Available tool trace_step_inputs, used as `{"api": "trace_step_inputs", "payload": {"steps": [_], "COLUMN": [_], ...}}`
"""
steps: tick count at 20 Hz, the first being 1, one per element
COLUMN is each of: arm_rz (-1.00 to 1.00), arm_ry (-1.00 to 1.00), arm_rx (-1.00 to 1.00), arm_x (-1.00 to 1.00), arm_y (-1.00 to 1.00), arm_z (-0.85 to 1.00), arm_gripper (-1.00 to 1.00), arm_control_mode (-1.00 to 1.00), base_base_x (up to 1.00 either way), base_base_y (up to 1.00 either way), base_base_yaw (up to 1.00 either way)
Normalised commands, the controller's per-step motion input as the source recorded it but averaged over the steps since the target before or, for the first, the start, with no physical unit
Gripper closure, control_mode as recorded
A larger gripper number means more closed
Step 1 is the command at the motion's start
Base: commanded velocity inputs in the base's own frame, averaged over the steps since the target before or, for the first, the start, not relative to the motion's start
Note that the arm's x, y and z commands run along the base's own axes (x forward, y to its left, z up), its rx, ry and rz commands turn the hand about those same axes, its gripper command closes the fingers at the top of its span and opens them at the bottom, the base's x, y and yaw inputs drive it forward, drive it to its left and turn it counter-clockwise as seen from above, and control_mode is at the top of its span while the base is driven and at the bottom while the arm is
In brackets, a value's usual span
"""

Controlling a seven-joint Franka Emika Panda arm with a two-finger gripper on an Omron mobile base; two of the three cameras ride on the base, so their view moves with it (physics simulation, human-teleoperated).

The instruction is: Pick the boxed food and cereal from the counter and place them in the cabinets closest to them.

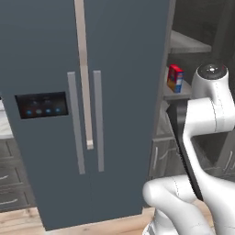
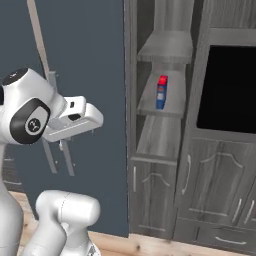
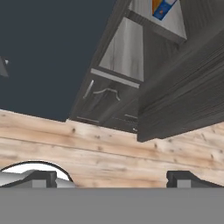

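Gripper (image 3: 111, 177) was open, empty. Cereal (image 3: 162, 7) sat shelved far ahead of it. Swinging blind risked clipping the cabinets (image 3: 183, 100).

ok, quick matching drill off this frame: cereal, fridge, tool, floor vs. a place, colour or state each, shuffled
Things:
1. cereal
2. fridge
3. tool
4. floor

Descriptions:
A. smooth blue-grey, long bar handles
B. open, holding nothing
C. upright on an open shelf of the cabinets
D. light wood planks

Pairs: 1-C, 2-A, 3-B, 4-D
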Motion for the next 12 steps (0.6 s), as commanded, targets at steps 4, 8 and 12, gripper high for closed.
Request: {"api": "trace_step_inputs", "payload": {"steps": [4, 8, 12], "arm_rz": [0.00, 0.00, 0.00], "arm_ry": [0.00, 0.00, 0.00], "arm_rx": [0.00, 0.00, 0.00], "arm_x": [0.00, 0.00, 0.00], "arm_y": [0.00, 0.00, 0.00], "arm_z": [0.00, 0.00, 0.00], "arm_gripper": [-1.00, -1.00, -1.00], "arm_control_mode": [1.00, 1.00, 1.00], "base_base_x": [0.00, 0.00, 0.00], "base_base_y": [0.49, 0.50, 0.50], "base_base_yaw": [0.00, 0.00, 0.00]}}
